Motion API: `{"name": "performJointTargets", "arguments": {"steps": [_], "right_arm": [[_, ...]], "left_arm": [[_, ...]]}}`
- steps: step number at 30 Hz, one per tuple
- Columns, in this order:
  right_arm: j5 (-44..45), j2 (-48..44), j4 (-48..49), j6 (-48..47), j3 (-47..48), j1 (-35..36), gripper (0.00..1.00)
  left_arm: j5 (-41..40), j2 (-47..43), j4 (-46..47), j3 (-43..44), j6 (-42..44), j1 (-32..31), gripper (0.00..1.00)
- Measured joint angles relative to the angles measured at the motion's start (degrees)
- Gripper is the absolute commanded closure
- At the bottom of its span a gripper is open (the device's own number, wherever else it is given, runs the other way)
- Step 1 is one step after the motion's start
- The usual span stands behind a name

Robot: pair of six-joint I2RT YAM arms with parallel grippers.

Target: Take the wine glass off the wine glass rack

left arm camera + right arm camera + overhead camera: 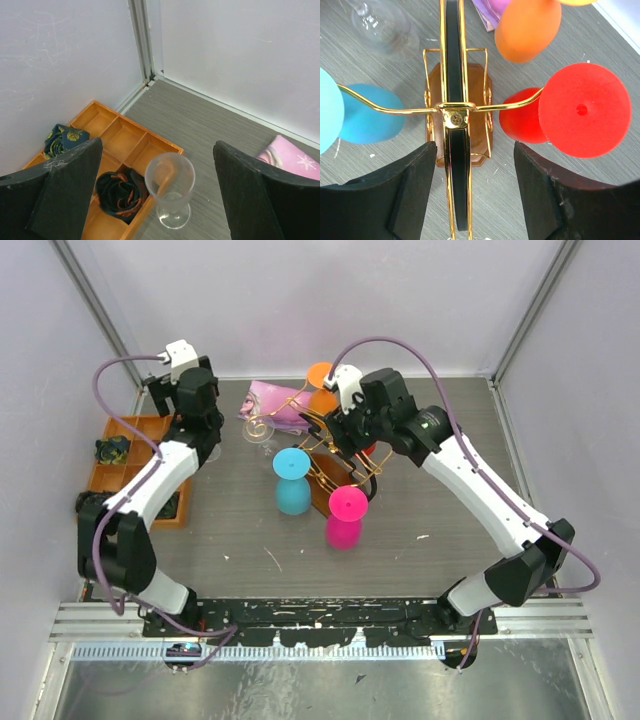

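The gold wire wine glass rack (322,468) stands mid-table on its brown wooden base (477,95). Coloured wine glasses hang upside down from its rails: blue (291,482), pink (345,517), orange (527,27) and red (570,116). My right gripper (475,146) is open right above the rack, its fingers on either side of the centre rail (454,107) and touching nothing. A clear wine glass (170,187) stands upright on the table beside the orange tray. My left gripper (156,145) hangs wide open above it, clear of the glass.
An orange compartment tray (120,423) with rolled dark cloths (119,192) lies at the left wall. A pink packet (275,400) lies behind the rack. White walls close in the back and both sides.
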Motion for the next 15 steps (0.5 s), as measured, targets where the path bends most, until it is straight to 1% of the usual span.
{"name": "performJointTargets", "arguments": {"steps": [5,6,8,10,12,13,15], "right_arm": [[-0.6,-1.4,-1.0,1.2,3.0,0.0,0.35],[-0.6,-1.7,-1.3,1.6,3.9,0.0,0.34],[-0.6,-2.4,-1.3,2.7,5.5,0.0,0.27],[0.0,-3.1,-1.0,4.9,6.7,0.0,0.26],[1.6,-3.2,-1.4,8.3,8.5,-0.5,0.29],[2.0,-2.9,-1.7,10.0,9.5,-1.1,0.33],[0.7,-1.2,-3.0,15.2,13.0,-5.4,0.45]], "left_arm": [[0.6,-6.9,-19.6,4.6,-10.5,-2.1,0.02],[0.6,-8.3,-23.7,5.6,-13.0,-3.2,0.02],[1.2,-11.9,-31.6,6.3,-17.8,-6.4,0.04],[2.7,-15.5,-38.5,6.4,-22.0,-9.6,0.04],[4.6,-18.3,-44.3,6.5,-25.2,-11.7,0.04],[5.3,-19.4,-46.9,6.7,-26.4,-12.5,0.05],[6.6,-21.0,-51.8,7.4,-28.6,-13.8,0.05]]}}
